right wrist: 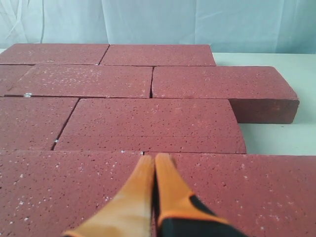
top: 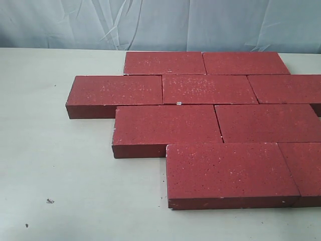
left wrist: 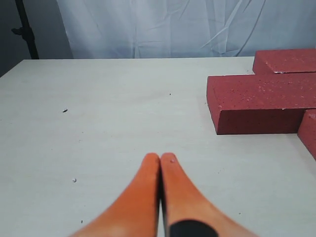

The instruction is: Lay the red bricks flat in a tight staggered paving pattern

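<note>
1. The bricks point(top: 210, 89) lie flat on the table point(top: 60, 175) in four offset rows, edges touching, so the joints stagger.
2. My right tool point(right wrist: 154, 158) is closed and empty held still well above the table.
3. My left tool point(left wrist: 160, 158) is closed and empty over bare table beside them.

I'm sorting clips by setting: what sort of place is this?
Probably an indoor lab or studio bench, not a building site: the red bricks lie on a pale tabletop, with a wrinkled blue-grey cloth backdrop hung behind.
</note>
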